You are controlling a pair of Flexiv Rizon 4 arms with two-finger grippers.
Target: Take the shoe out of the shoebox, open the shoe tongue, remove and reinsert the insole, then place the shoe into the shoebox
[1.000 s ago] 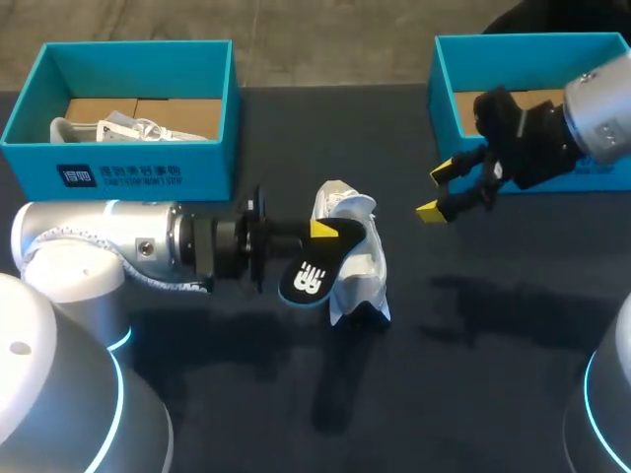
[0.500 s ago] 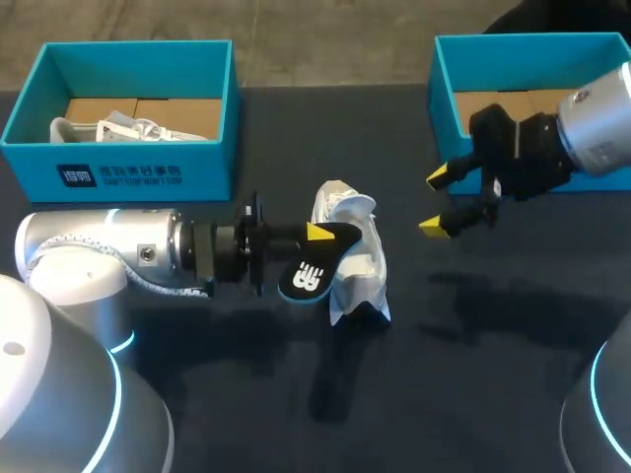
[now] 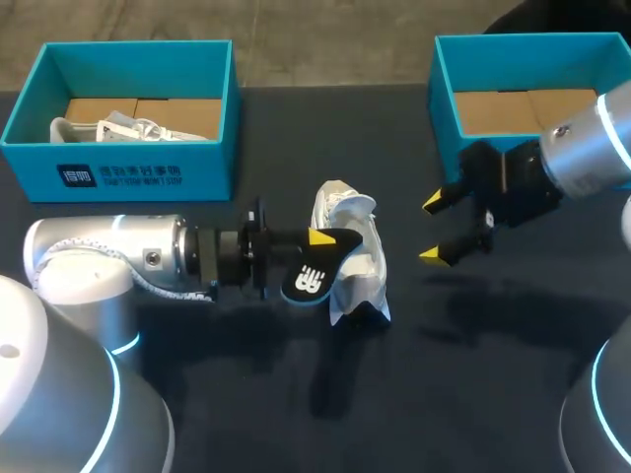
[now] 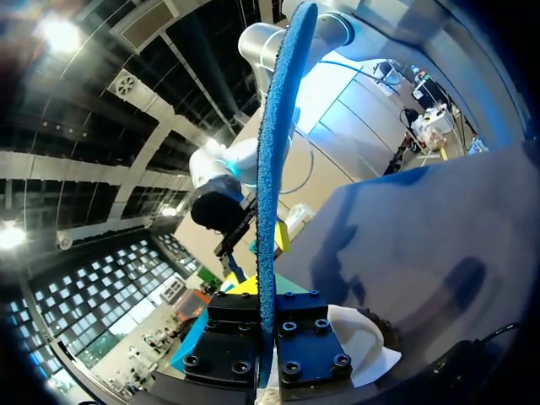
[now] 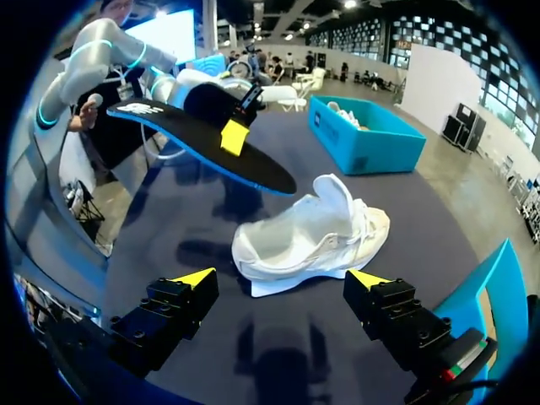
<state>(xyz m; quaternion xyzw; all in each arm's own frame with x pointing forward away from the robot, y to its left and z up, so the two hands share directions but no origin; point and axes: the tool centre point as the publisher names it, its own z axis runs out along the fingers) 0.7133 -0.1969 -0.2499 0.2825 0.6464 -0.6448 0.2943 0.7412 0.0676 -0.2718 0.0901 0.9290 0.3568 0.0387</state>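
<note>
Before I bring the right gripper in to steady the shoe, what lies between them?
Only bare table: the head and right wrist views show nothing between the open right gripper and the shoe.

open table (image 3: 493, 335) btwn right pincer (image 3: 431, 230) & shoe (image 3: 355, 258); insole (image 3: 314, 270) overhangs shoe's left side.

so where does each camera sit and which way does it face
Head view: above and behind, looking down on the table; both arms show, left tool gripping the insole.
Left wrist view: on the left arm, looking along the edge-on insole toward the right arm.
Right wrist view: on the right arm, facing the shoe; its open right tool shows.
Shared: head and right wrist both show shoe and insole.
</note>
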